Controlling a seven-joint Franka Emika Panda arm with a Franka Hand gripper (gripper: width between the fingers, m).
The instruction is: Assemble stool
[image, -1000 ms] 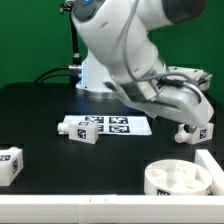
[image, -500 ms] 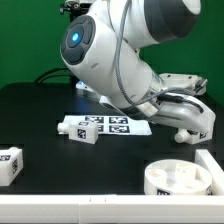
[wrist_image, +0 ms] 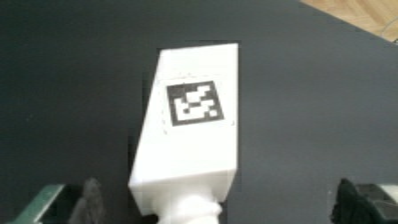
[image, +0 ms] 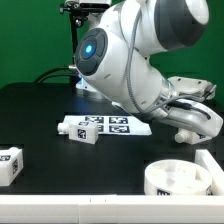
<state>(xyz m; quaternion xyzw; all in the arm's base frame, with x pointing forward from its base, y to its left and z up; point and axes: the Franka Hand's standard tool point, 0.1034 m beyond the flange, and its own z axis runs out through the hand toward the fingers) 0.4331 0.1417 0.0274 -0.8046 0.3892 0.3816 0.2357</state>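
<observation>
The table [image: 40, 110] is a matte black surface with a green curtain [image: 30, 40] hanging behind it, and in the wrist view a tan strip [wrist_image: 365, 15] shows past one corner of the black. The marker board [image: 125, 125] lies flat near the middle of the table. A short white leg [image: 80, 130] with a tag on it lies at the board's end on the exterior view's left, and I can't tell whether it overlaps the board or only touches it. Another leg [image: 8, 163] sits well apart at that view's left edge, partly cut off. The round seat [image: 180, 178] rests near the front on the exterior view's right, its ribbed hollow side up. The big white arm [image: 120, 60] leans over towards that side, with the pincer [image: 195, 132] held low above the table, just behind the seat. Through the wrist camera, the pincer [wrist_image: 221, 200] is spread wide. Its two dark fingers [wrist_image: 75, 200] stand either side of a third leg [wrist_image: 192, 120], with black table showing between each finger and the leg, so nothing is pinched. That leg lies flat, tag up, running lengthwise away from the pincer, with a small rounded nub at its near end.
</observation>
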